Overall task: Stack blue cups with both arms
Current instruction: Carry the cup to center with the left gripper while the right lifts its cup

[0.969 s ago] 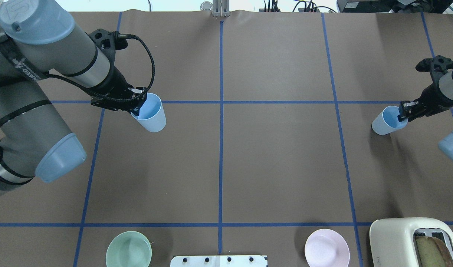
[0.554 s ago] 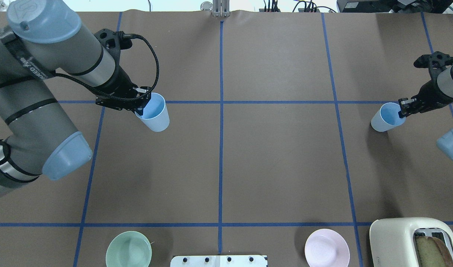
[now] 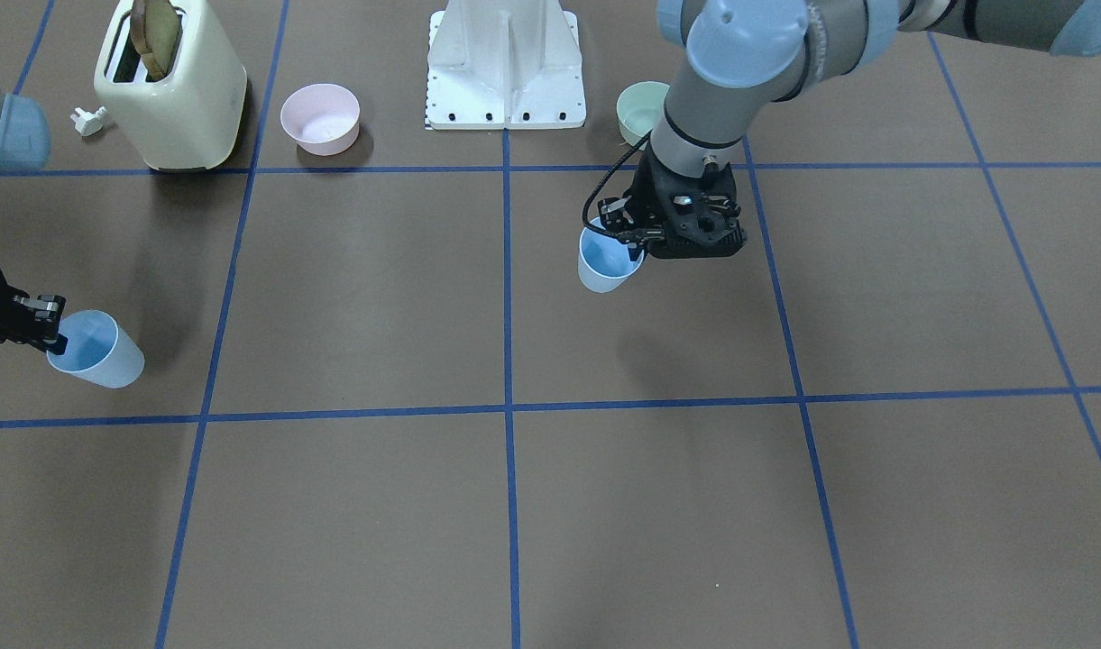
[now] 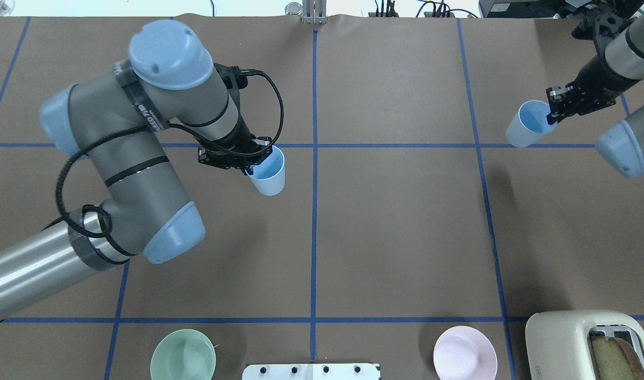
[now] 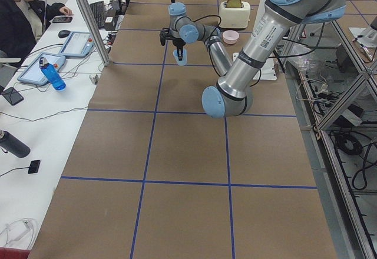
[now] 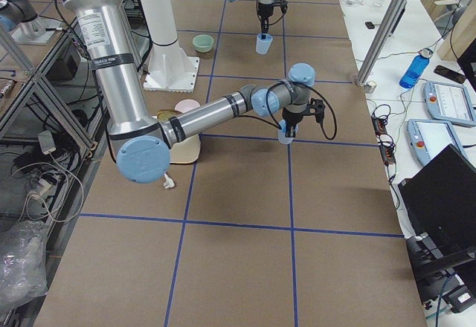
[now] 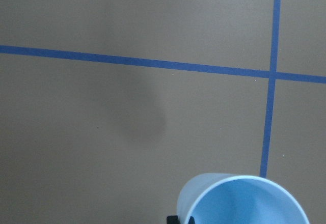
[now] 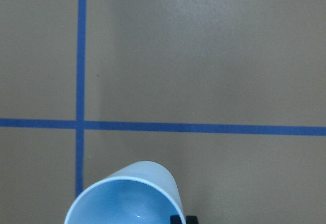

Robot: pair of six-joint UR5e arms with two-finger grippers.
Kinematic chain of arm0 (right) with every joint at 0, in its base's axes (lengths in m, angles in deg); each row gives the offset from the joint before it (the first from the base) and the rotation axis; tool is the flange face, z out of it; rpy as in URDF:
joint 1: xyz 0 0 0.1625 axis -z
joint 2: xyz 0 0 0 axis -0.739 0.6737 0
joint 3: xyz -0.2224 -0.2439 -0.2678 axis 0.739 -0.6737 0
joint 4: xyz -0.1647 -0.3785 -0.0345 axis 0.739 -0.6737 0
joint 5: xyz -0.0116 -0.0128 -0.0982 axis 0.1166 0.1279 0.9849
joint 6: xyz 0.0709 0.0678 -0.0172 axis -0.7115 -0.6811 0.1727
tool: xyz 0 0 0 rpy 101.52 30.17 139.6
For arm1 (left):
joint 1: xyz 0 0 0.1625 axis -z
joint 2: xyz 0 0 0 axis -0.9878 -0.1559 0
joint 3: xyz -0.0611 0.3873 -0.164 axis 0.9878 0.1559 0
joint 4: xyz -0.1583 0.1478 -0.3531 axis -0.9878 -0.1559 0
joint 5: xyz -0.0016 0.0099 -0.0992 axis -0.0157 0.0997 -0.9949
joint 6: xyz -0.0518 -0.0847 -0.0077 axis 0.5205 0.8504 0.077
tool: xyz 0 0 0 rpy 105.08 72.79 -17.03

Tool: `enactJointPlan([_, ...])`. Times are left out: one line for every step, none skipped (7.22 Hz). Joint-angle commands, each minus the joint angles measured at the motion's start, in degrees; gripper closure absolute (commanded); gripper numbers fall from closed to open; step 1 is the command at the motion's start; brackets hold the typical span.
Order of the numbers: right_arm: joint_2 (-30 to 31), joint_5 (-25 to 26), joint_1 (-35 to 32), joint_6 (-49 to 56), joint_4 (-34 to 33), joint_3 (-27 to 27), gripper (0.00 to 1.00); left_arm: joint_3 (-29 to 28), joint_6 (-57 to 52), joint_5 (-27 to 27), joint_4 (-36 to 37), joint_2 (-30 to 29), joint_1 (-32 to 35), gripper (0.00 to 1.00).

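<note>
My left gripper (image 4: 252,168) is shut on the rim of a light-blue cup (image 4: 269,172) and holds it above the table, left of the centre line. It shows in the front view (image 3: 607,262) and the left wrist view (image 7: 244,201). My right gripper (image 4: 551,112) is shut on the rim of the second blue cup (image 4: 527,125), held in the air at the far right. That cup shows in the front view (image 3: 99,351) and the right wrist view (image 8: 127,196).
A green bowl (image 4: 183,354) and a pink bowl (image 4: 464,352) sit near the white base (image 4: 311,371). A cream toaster (image 4: 590,343) with bread stands at the near right. Blue tape lines grid the brown table.
The left arm has swung the cup to the right, toward the centre line. The right arm has carried its cup farther from the robot and slightly left. Both cups stay gripped.
</note>
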Motion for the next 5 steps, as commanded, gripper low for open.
enactJointPlan([-7.14,0.15,-0.10,-0.76,-7.75,0.14,1.00,-9.58,3.49,3.75,-5.86,-5.47,-3.48,1.00])
enactJointPlan([-8.03,0.41,-0.01,-0.86,-8.02,0.14,1.00,-13.54,4.01,4.01,-7.18,-7.93,-4.53,1.00])
enactJointPlan([-8.12,0.50,0.08,-0.86,-8.02,0.05,1.00,-14.36,3.93,4.02,-8.24,-7.87,-4.88,1.00])
enactJointPlan([-8.21,0.51,0.08,-0.94,-8.02,0.05,1.00,-14.63,3.84,4.02,-8.34,-7.61,-5.24,1.00])
enactJointPlan([-8.21,0.51,0.17,-1.29,-8.02,0.05,1.00,-14.72,3.84,4.02,-8.25,-7.52,-5.33,1.00])
